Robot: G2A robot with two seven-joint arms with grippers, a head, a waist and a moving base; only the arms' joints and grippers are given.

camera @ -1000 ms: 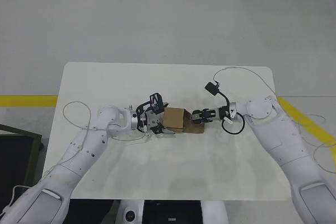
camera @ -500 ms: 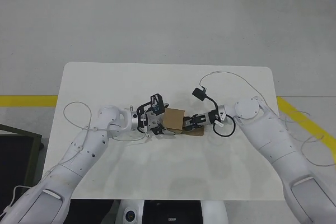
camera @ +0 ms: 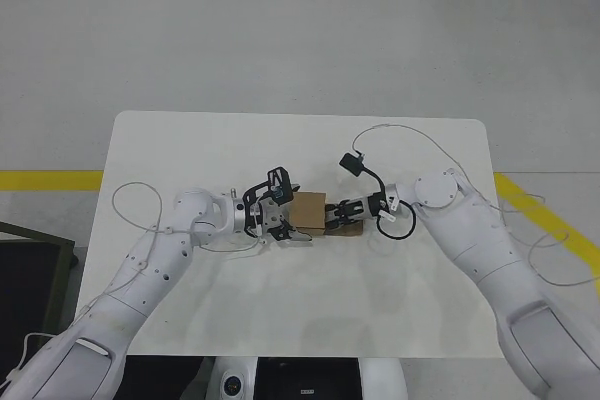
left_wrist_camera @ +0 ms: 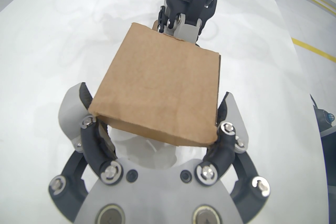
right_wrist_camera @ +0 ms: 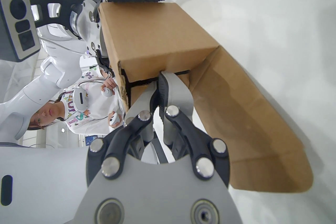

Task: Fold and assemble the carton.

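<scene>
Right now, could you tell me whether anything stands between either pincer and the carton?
Nothing visible does. The left pincer clasps the carton across one end, and the right pincer has its tips in the opposite, open end, beside the loose flap.

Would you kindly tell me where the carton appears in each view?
Top view: carton at the centre of the table.
Left wrist view: carton clamped in the left end effector.
Right wrist view: carton just ahead of the right end effector.
Shared landmark: the left end effector gripping the carton.
</scene>
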